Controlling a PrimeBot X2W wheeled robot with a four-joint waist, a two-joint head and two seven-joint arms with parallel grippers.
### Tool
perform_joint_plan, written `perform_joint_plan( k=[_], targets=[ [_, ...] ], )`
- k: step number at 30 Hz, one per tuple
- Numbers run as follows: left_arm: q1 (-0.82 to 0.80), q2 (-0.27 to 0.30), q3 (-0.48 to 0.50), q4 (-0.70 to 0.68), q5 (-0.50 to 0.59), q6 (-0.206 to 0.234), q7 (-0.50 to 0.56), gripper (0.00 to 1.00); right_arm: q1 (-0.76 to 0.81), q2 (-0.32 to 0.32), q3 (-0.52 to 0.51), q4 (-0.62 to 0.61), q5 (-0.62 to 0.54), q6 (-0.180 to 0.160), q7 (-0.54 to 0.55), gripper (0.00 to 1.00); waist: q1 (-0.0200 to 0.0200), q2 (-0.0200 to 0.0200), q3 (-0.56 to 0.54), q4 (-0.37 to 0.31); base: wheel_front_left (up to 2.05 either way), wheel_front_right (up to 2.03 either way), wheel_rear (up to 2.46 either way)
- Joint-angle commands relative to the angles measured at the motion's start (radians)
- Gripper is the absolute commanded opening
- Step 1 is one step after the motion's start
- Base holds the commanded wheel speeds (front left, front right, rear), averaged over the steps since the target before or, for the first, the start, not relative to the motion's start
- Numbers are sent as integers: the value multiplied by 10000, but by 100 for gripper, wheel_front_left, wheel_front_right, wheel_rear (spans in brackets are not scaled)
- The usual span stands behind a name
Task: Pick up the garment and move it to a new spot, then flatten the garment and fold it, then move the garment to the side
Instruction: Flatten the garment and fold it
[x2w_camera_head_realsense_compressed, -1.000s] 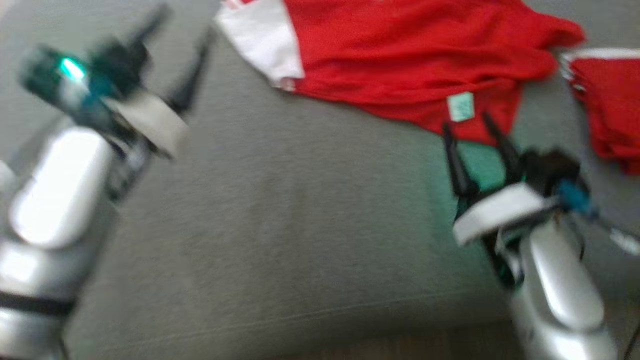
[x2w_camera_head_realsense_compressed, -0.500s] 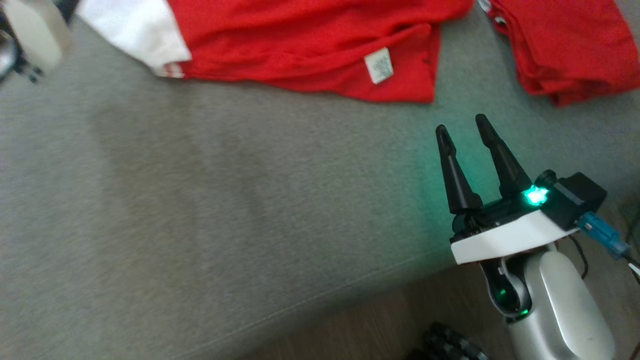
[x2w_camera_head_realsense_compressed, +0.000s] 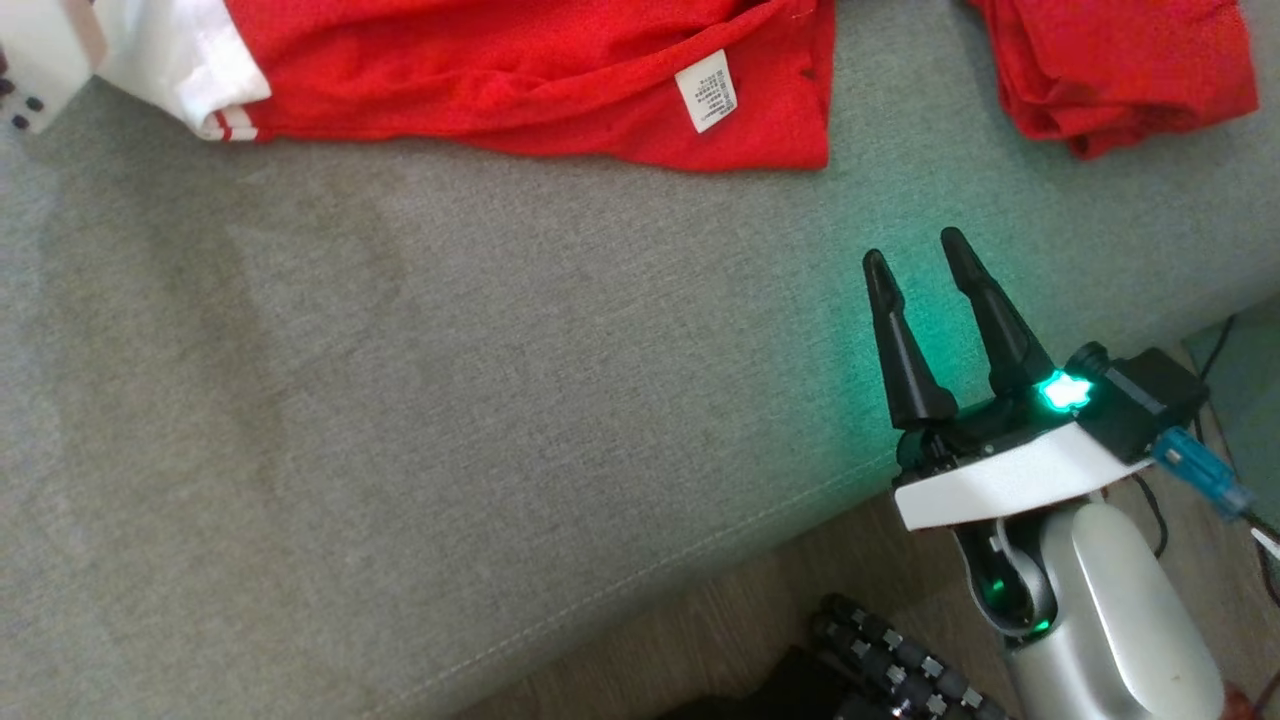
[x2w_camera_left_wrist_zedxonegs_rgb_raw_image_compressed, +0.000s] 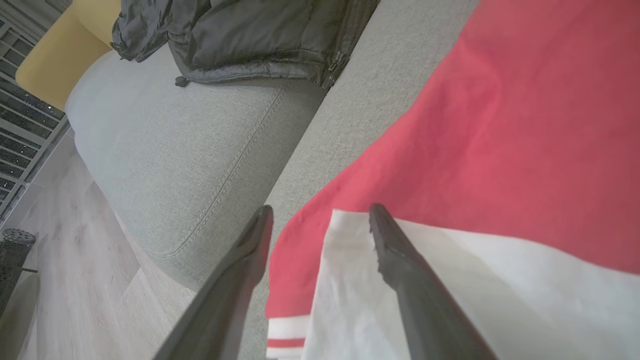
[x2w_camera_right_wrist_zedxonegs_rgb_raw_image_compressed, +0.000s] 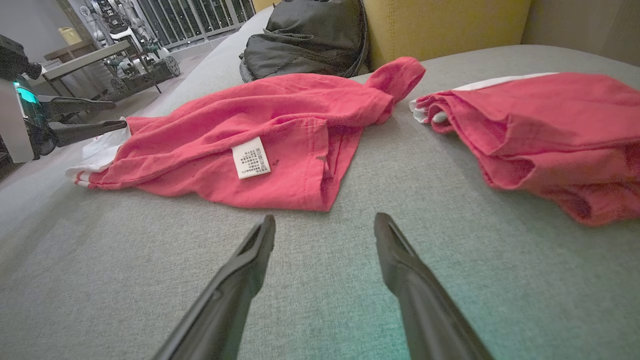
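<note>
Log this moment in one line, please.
left gripper: jaws open at white sleeve | right gripper: jaws open, empty | garment: unfolded

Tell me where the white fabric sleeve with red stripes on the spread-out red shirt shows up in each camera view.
Head view: the white sleeve is at the top left corner.
Left wrist view: the sleeve is at the lower right, behind one finger of the open left gripper.
Right wrist view: the sleeve is at the far left, mid height, by the left gripper's fingertips.
Shared landmark: the grey sofa cushion it lies on.
</note>
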Motion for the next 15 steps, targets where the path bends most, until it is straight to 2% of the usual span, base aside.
perform_joint_plan(
  k=[1, 4, 5, 7, 8, 9, 10, 15],
  targets=[
    [-497, 195, 271, -29, 9, 20, -173, 100, 96, 26, 122, -271, 60, -2, -97, 100, 0, -1, -4, 47, 0, 0, 0],
    [-495, 135, 195, 58, -144, 20, -424, 97, 30, 26, 110, -273, 60, -2, -113, 100, 0, -1, -31, 101, 0, 0, 0],
    [-474, 129, 169, 93, -147, 20, -470, 91, 5, 26, 120, -299, 80, -2, -119, 100, 0, -1, -33, 121, 0, 0, 0],
    [-420, 109, 127, 151, -159, 20, -506, 71, -33, 26, 115, -344, 87, -2, -126, 100, 0, -1, -32, 150, 0, 0, 0],
    [-420, 109, 127, 151, -159, 20, -506, 71, -33, 26, 115, -344, 87, -2, -126, 100, 0, -1, -32, 150, 0, 0, 0],
    [-407, 94, 110, 163, -146, 20, -522, 56, -49, 26, 100, -359, 71, -2, -127, 100, 0, -1, -30, 168, 0, 0, 0],
    [-398, 76, 97, 171, -131, 20, -534, 49, -61, 26, 78, -370, 49, -2, -129, 100, 0, -1, -25, 185, 0, 0, 0],
    [-421, 43, 60, 215, -83, 20, -578, 49, -114, 26, 21, -406, -37, -2, -118, 100, 0, -1, 49, 208, 0, 0, 0]
  ],
)
